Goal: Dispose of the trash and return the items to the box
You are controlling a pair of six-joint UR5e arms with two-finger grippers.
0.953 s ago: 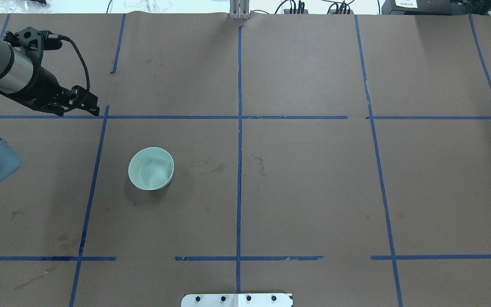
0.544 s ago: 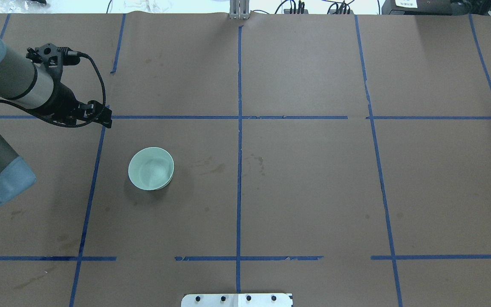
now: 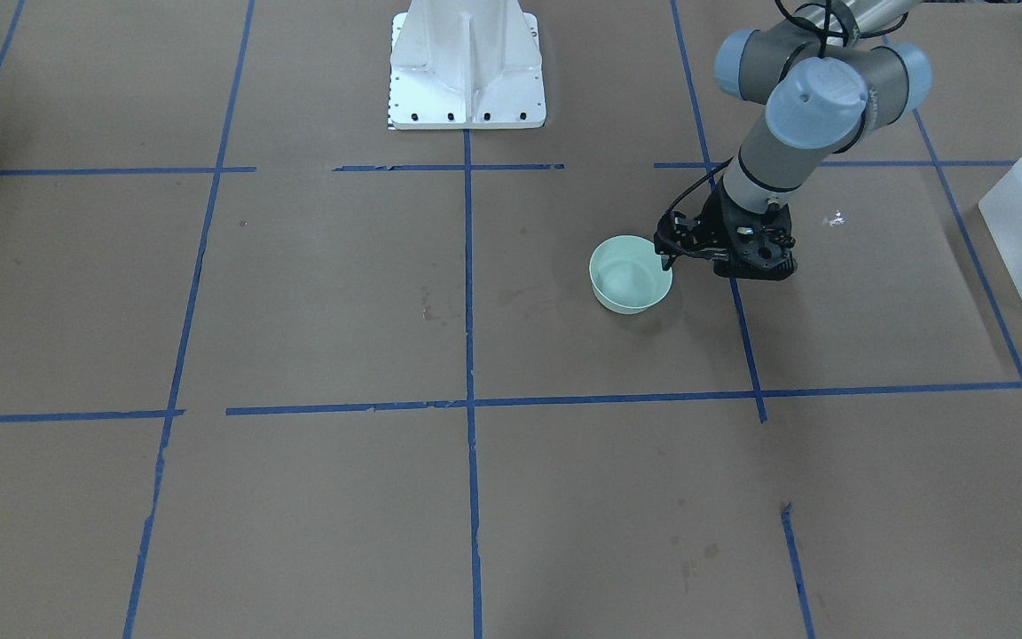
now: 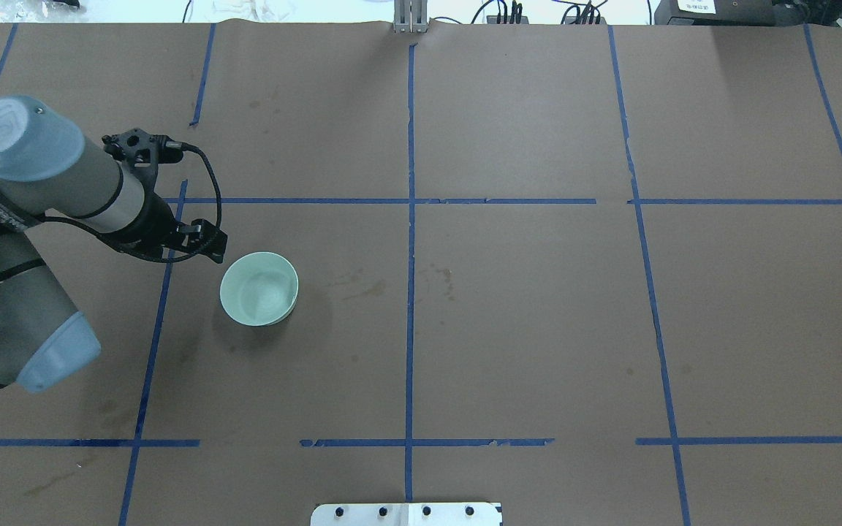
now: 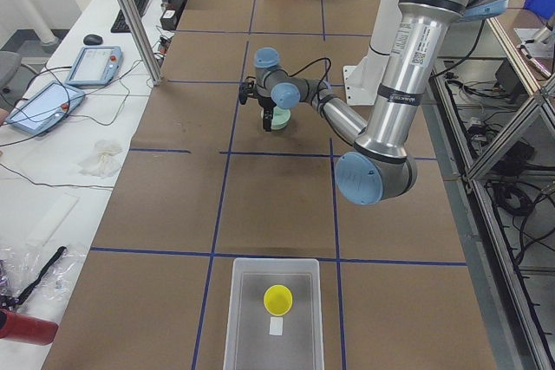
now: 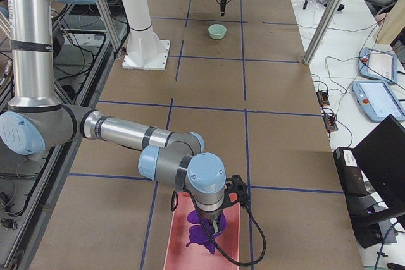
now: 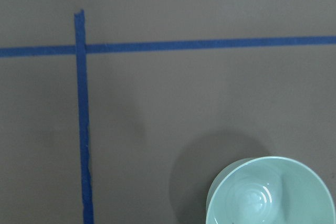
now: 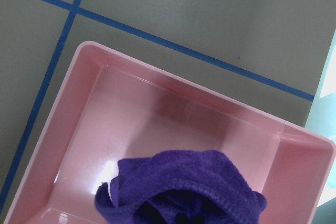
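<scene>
Left gripper (image 4: 210, 247) nears bowl (image 4: 259, 288)
It has swung in to the bowl's ten o'clock, near the rim; whether its jaws are open cannot be told; a pickup looks next.

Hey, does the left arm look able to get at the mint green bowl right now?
Probably yes. The left gripper hangs close beside the bowl, nothing stands between them, and the bowl sits upright and empty.
</scene>
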